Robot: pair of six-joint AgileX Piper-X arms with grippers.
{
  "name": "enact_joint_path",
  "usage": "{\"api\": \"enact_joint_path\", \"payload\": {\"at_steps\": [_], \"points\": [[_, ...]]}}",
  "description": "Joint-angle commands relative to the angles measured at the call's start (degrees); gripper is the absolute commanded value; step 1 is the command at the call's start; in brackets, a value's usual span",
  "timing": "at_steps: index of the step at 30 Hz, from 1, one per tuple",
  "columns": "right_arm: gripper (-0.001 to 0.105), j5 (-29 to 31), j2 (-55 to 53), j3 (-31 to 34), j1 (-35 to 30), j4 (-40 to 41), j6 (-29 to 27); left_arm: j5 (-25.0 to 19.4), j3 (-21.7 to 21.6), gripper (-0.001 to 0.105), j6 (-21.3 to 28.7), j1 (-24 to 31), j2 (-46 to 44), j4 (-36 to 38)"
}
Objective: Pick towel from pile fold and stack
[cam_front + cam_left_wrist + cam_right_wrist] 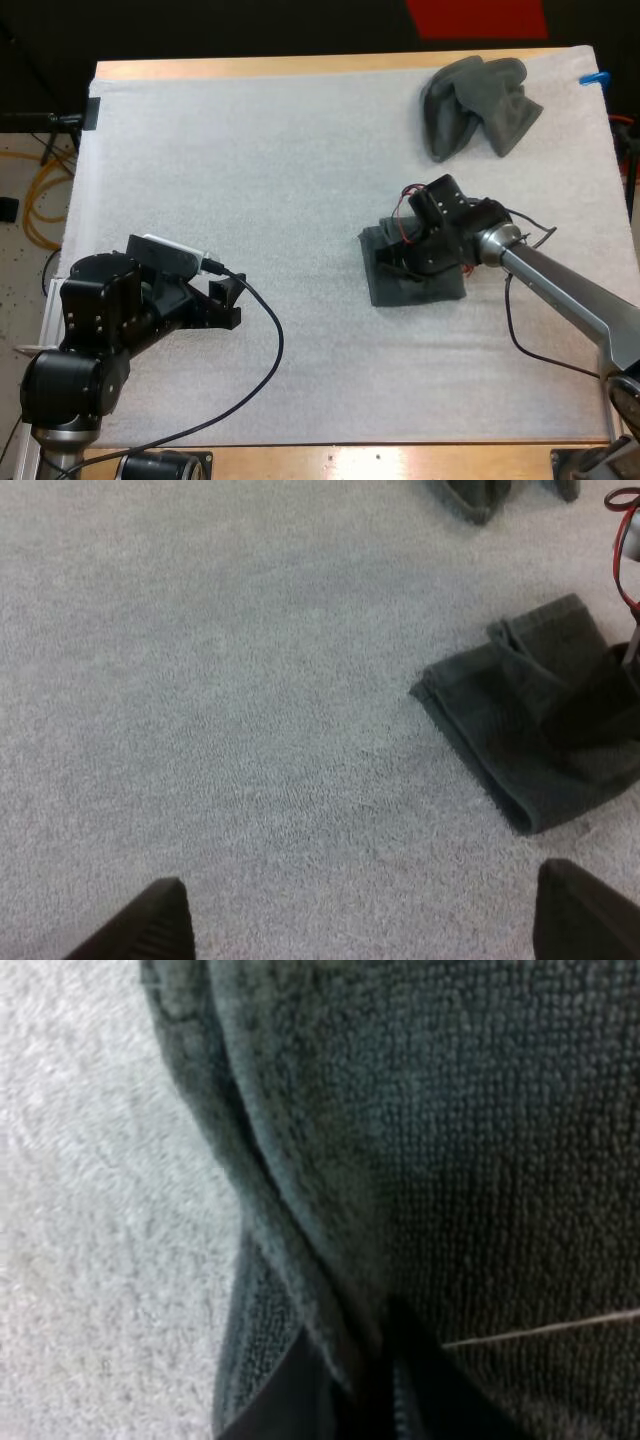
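A dark grey-green towel (415, 280), folded into a rough square, lies on the white mat (280, 170) right of centre. My right gripper (400, 262) is pressed down onto it. Up close its black fingers (285, 1400) pinch a raised fold of the towel (450, 1160), so my right gripper (350, 1385) is shut on the cloth. A crumpled towel (478, 105) lies at the mat's far right corner. My left gripper (228, 300) hovers high at the near left, open, its fingertips (150, 925) wide apart over bare mat. The folded towel (520, 730) is well to the right of it.
The bare mat (250, 680) stretches between my left gripper and the folded towel. The crumpled towel's edge (470, 495) lies beyond the folded one. The wooden table edge (300, 66) runs along the far side.
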Motion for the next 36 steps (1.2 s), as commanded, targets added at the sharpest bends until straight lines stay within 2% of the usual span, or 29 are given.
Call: {"api": "enact_joint_path", "payload": {"at_steps": [1, 5, 7, 8, 10, 12, 17, 23, 27, 36], "points": [[0.001, -2.2, -0.4, -0.4, 0.4, -0.4, 0.3, 0.4, -0.4, 0.067, -0.1, 0.0, -0.1, -0.2], [0.012, -1.8, -0.4, -0.4, 0.4, -0.4, 0.3, 0.4, -0.4, 0.067, -0.1, 0.0, -0.1, -0.2], [0.029, -2.3, -0.4, -0.4, 0.4, -0.4, 2.5, 0.4, -0.4, 0.067, -0.1, 0.0, -0.1, -0.2], [0.033, -2.5, -0.4, -0.4, 0.4, -0.4, 2.8, 0.4, -0.4, 0.067, -0.1, 0.0, -0.1, -0.2], [0.054, -4.7, -0.9, -0.4, 0.4, -0.4, 2.8, 0.4, -0.4, 0.067, -0.1, 0.0, -0.1, -0.2], [0.061, -6.8, -1.6, -0.4, 0.4, -0.6, 1.7, 0.4, -0.4, 0.067, -0.1, 0.0, -0.1, -0.2], [0.062, -5.8, -4.9, -0.4, 0.4, -0.8, -1.1, 0.4, -0.4, 0.067, -0.1, 0.0, -0.1, -0.2], [0.062, -5.5, -6.6, -0.4, 0.4, 3.1, -1.1, 0.4, -0.4, 0.067, -0.1, 0.0, -0.1, -0.2], [0.062, -5.8, -6.6, 1.9, 0.4, 3.5, -0.7, 0.4, -0.4, 0.067, -0.1, 0.0, -0.1, -0.2], [0.062, -14.2, -6.5, 9.6, 0.4, -5.8, 2.8, 0.4, -0.4, 0.067, -0.3, 0.0, -0.1, -0.2]]}}
